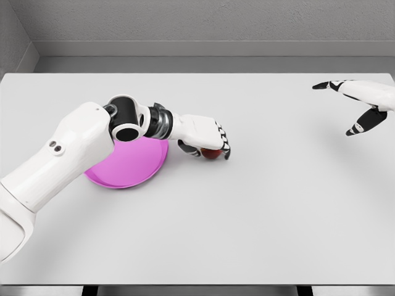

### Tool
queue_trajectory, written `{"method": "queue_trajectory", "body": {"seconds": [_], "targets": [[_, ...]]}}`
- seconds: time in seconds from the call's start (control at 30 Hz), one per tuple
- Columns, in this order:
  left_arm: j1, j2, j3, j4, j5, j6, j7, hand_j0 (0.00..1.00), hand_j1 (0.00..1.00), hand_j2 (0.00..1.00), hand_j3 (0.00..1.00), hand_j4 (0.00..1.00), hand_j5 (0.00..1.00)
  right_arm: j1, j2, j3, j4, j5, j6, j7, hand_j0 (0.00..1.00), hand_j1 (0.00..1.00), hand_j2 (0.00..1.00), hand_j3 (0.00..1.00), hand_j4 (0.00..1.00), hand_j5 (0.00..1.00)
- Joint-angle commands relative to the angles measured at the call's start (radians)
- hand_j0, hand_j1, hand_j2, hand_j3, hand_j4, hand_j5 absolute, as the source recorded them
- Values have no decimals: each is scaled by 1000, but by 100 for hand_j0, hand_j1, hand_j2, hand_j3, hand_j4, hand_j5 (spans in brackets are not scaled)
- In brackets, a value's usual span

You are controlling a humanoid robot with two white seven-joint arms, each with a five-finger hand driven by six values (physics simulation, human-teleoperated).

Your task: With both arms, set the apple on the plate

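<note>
A magenta plate [126,168] lies on the white table, partly hidden under my left forearm. Just right of the plate's rim, my left hand [207,145] reaches palm-down over a dark red apple [213,153], with its fingers curled around it; only a small part of the apple shows below the fingers. The apple sits at table level beside the plate, not on it. My right hand [358,105] hovers at the far right edge of the table, fingers spread and holding nothing.
The white table [259,209] stretches wide in front and to the right. A grey wall runs along its far edge, with a corner at the upper left.
</note>
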Motion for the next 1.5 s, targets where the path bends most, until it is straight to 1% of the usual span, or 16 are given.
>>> {"method": "queue_trajectory", "body": {"seconds": [0.0, 0.13, 0.17, 0.3, 0.47, 0.6, 0.73, 0.8, 0.9, 0.93, 1.0, 1.03, 1.13, 1.23, 1.33, 1.47], "targets": [[0, 0, 1, 0, 2, 1, 0, 60, 60, 60, 60, 60, 60, 0, -3, -2, 2, -1, 0, 0, 100, 100, 100, 100, 100, 100], [0, 0, 1, 2, -11, 1, 0, 51, 51, 51, 51, 51, 51, 0, -3, -2, 2, -3, 0, 0, 100, 100, 100, 100, 100, 100], [2, -2, 1, 2, -29, 1, 0, 48, 48, 48, 48, 48, 48, 2, -3, -2, 2, -3, 0, 0, 100, 100, 100, 100, 100, 100], [2, -2, 1, 2, -34, 1, 0, 34, 34, 34, 34, 34, 34, 0, 1, -4, 5, -7, 0, 0, 100, 100, 100, 100, 100, 100], [2, -2, 3, 2, -31, 1, 0, 28, 28, 28, 28, 28, 28, 0, -3, -18, 12, -7, 0, 0, 100, 100, 100, 100, 100, 100], [2, -2, 12, 0, -20, 1, 9, 29, 29, 29, 29, 29, 29, 18, -11, -14, 2, -7, 0, 0, 100, 100, 100, 100, 100, 100], [3, 12, 39, -4, 3, 1, 12, 29, 29, 29, 29, 29, 29, 21, -12, -14, 3, -9, 0, 0, 100, 100, 100, 100, 100, 100], [3, 15, 42, -7, 26, 1, 12, 29, 29, 29, 29, 29, 29, 23, -34, -14, 2, -9, 0, 0, 100, 100, 100, 100, 100, 100], [2, 16, 46, -12, 31, 1, 12, 29, 29, 29, 29, 29, 29, 21, -35, -14, 6, -9, 0, 0, 100, 100, 100, 100, 100, 100], [2, 16, 53, -11, 46, 1, 11, 29, 29, 29, 29, 29, 29, 21, -34, -14, 5, -9, 0, 0, 100, 100, 100, 100, 100, 100], [3, 26, 105, -14, 57, 1, 9, 29, 29, 29, 29, 29, 29, 26, -49, -14, 0, -9, 0, 0, 100, 100, 100, 100, 100, 100], [3, 47, 115, -18, 60, 1, 9, 29, 29, 29, 29, 29, 29, 32, -58, -14, 0, -9, 0, 0, 100, 100, 100, 100, 100, 100], [5, 128, 144, -90, 100, 1, 9, 29, 29, 29, 29, 29, 29, 32, -58, -14, 2, -9, 0, 0, 100, 100, 100, 100, 100, 100], [9, 199, 165, -95, 117, 1, 9, 29, 29, 29, 29, 29, 29, 32, -57, -14, 5, -9, 0, 0, 100, 100, 100, 100, 100, 100], [44, 266, 196, -95, 121, 1, 9, 29, 29, 29, 29, 29, 29, 31, -57, -14, 9, -9, 0, 0, 100, 100, 100, 100, 100, 100], [80, 294, 210, -87, 112, 1, 8, 31, 31, 31, 31, 31, 31, 29, -57, -14, 12, -9, 0, 0, 100, 100, 100, 100, 100, 100]]}}
